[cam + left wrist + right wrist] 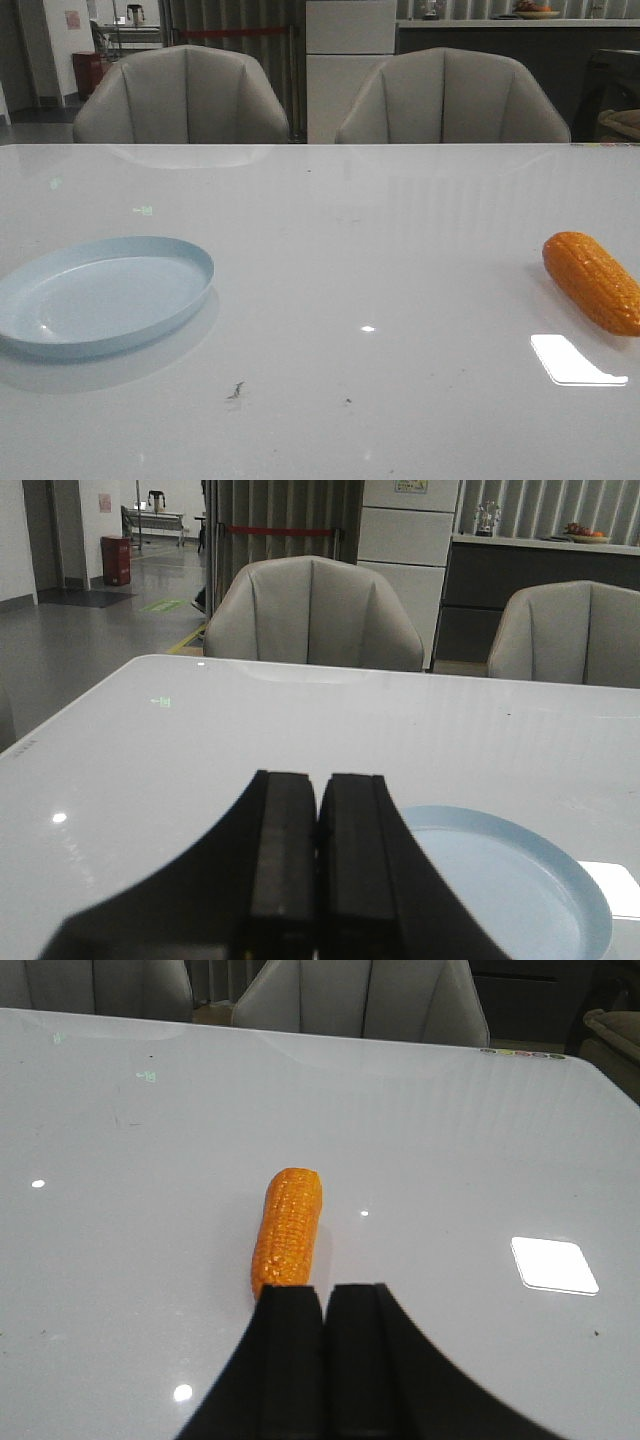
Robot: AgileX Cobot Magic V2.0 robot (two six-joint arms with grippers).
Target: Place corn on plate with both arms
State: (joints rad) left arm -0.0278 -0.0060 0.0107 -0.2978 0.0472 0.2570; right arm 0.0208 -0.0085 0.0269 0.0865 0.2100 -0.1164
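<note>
Corn, plate: no labels.

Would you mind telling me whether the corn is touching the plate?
Apart. The front view shows the corn at the table's right edge and the plate far left, with bare tabletop between them.

Left gripper fingers pressed together, nothing between them; right gripper likewise closed and empty.
</note>
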